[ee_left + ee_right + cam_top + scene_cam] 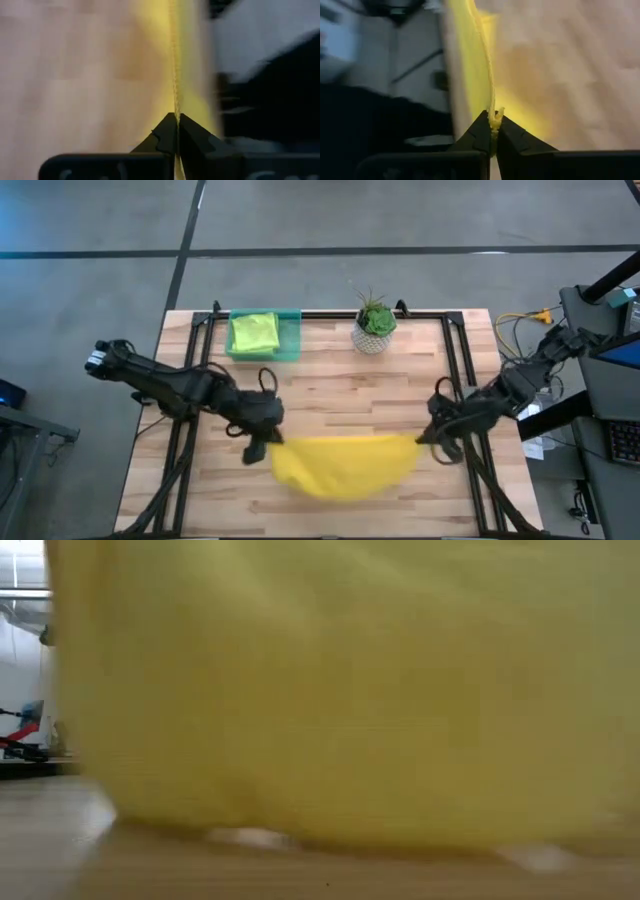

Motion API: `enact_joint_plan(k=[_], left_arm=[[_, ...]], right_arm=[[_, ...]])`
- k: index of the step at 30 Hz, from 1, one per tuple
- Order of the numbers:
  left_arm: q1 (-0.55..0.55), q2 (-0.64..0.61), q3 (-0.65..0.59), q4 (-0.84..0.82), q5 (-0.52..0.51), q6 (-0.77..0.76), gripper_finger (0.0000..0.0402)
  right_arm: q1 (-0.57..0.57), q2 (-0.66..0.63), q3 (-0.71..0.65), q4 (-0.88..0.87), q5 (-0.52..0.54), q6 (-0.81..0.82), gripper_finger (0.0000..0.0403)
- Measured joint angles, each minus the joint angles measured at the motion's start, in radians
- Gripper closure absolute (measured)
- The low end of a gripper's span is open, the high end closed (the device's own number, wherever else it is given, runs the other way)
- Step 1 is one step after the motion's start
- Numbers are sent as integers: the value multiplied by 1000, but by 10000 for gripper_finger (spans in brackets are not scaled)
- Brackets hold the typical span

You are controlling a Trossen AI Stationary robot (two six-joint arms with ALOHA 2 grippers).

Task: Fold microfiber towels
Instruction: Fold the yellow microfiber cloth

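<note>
Right now a soft yellow microfiber towel [345, 465] hangs stretched between the two grippers above the near half of the light wooden slatted table [330, 380], its upper edge running almost straight from one gripper to the other and its body sagging in a rounded belly toward the table's near edge. The left gripper [262, 442] is clenched on the towel's left corner, and in the left wrist view its two dark fingers [192, 140] are pressed together with the thin yellow hem [175, 75] running out from between them. The right gripper [424, 436] is clamped on the opposite corner; the right wrist view shows the pinched yellow edge [487, 75] bunched just above the closed fingertips. From the low view the yellow cloth [340, 690] fills nearly the whole picture, its bottom edge hanging close to the wood, though whether it touches the surface cannot be told. At the far left of the table sits a see-through green plastic tray [291, 340] holding a folded lime green microfiber towel [253, 332]. To the right of the tray, well apart from the yellow towel, stands a small potted plant with thin green leaves in a white patterned pot [374, 330]. Both dark arms reach inward from the table's sides, the left from the left edge and the right from the right edge.
</note>
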State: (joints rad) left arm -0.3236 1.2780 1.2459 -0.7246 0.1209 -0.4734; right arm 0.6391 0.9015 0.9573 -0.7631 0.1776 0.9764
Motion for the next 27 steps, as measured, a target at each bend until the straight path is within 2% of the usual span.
enact_joint_plan(k=[4, 6, 13, 19, 27], left_arm=[[49, 54, -25, -109, -219, 62, 402], [84, 93, -35, -133, -285, 91, 402], [185, 243, -98, -61, -296, 200, 402], [265, 374, -115, -8, -318, 245, 402], [358, 422, -134, 106, -324, 329, 402]], right_arm=[[-67, 3, -99, -28, 36, 0, 394], [-109, 3, -157, -10, 37, 0, 394], [-270, 5, -338, 50, 36, -68, 394], [-404, 5, -429, 76, 34, -144, 394], [-543, 5, -471, 117, 54, -203, 394]])
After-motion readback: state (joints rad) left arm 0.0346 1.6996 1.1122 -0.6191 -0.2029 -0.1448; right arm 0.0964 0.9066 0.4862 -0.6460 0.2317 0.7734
